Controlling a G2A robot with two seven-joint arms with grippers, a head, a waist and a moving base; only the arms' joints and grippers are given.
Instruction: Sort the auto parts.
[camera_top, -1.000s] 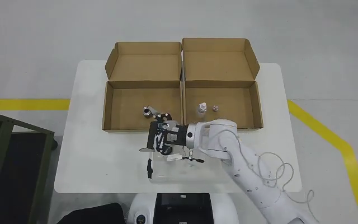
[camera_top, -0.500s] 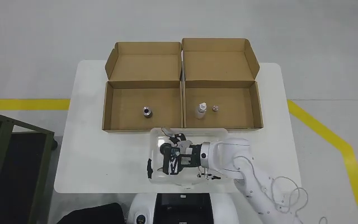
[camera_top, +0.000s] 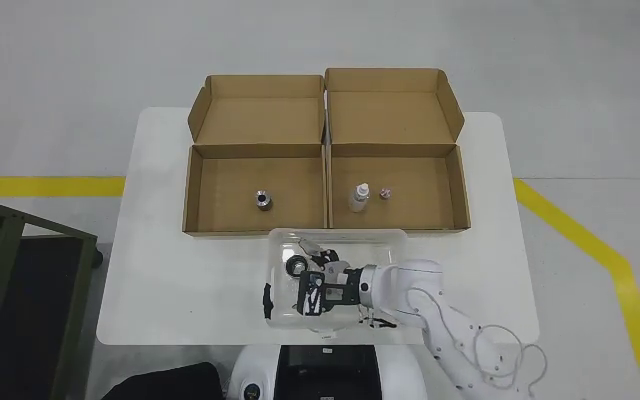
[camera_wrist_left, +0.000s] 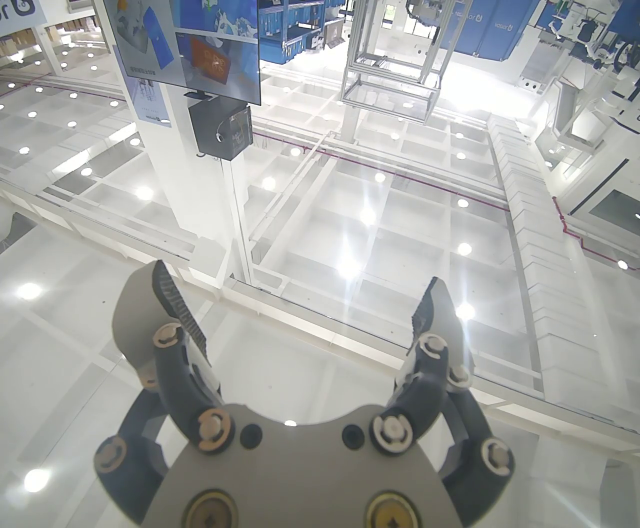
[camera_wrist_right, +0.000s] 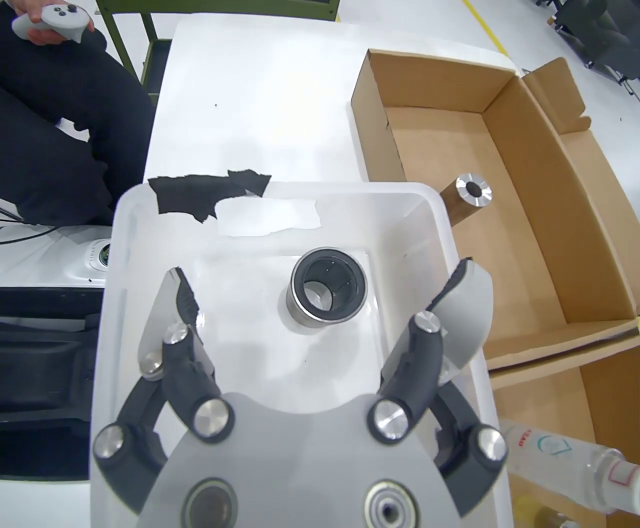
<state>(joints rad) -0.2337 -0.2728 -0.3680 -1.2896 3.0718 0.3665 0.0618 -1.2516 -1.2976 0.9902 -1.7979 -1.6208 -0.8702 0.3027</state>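
Observation:
A dark-lined metal bearing sleeve (camera_wrist_right: 327, 290) stands in the white plastic bin (camera_wrist_right: 115, 280) at the table's near edge; in the top view the sleeve (camera_top: 297, 267) is at the bin's left end. My right gripper (camera_wrist_right: 322, 280) hangs open just above the bin (camera_top: 390, 238), nothing between its fingers, the sleeve a little ahead of them. From above, the right gripper (camera_top: 306, 290) is over the bin's left half. A steel cylinder (camera_top: 261, 198) stands in the left cardboard box (camera_top: 195, 190). My left gripper (camera_wrist_left: 296, 280) is open and empty, pointing up at the ceiling.
The right cardboard box (camera_top: 455, 190) holds a clear bottle (camera_top: 358, 196) and a small part (camera_top: 384, 192). Both boxes stand side by side just beyond the bin, lids folded back. Black tape (camera_wrist_right: 205, 192) sticks to the bin's rim. Bare table lies left of the bin.
My right arm has drawn back from the left box's front wall to above the bin and has come lower. The steel cylinder stays in the left box.

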